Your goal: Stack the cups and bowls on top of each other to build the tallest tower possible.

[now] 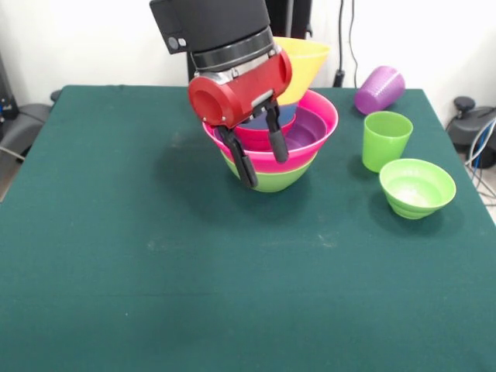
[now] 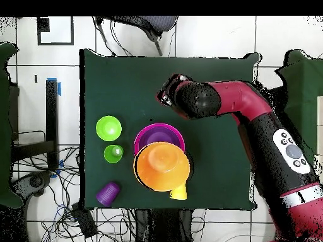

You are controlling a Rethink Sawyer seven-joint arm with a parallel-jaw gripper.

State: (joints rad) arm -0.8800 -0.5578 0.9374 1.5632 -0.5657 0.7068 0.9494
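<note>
The jaws (image 1: 260, 159) hang spread and empty at the near side of the tower (image 1: 271, 147), which stands mid-desk toward the far edge. Its glossy nested bowls look light, stiff and slippery; a thin rim seems the best hold. The green cup (image 1: 386, 139) and small light green bowl (image 1: 417, 187) stand close together on the desk (image 1: 155, 294).
</note>
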